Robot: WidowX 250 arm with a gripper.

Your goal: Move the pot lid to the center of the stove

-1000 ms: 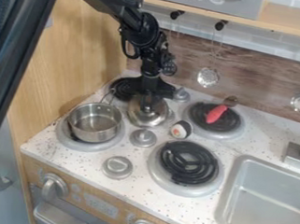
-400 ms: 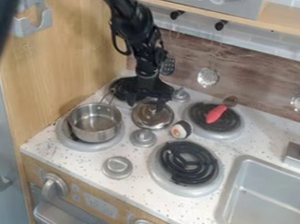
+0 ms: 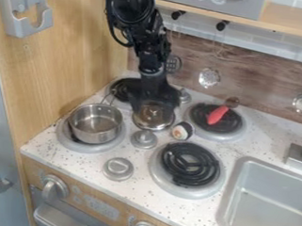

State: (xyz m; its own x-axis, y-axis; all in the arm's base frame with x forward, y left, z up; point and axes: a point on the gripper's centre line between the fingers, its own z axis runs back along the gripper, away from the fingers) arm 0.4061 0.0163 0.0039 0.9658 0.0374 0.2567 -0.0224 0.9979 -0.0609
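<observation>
Here's the black gripper [image 3: 155, 108], fingers spread, hanging right over the pot lid [image 3: 153, 120], which lies beneath it on the stovetop [image 3: 139, 157]. That wide stance likely suits straddling the lid's top, for grasp or clean release; the pot [image 3: 95, 124] sits beside, apart.

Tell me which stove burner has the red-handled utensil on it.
The back-right burner, the one near the wooden backsplash: the red-handled utensil lies over its black coil. The front-left burner holds the pot instead.
</observation>
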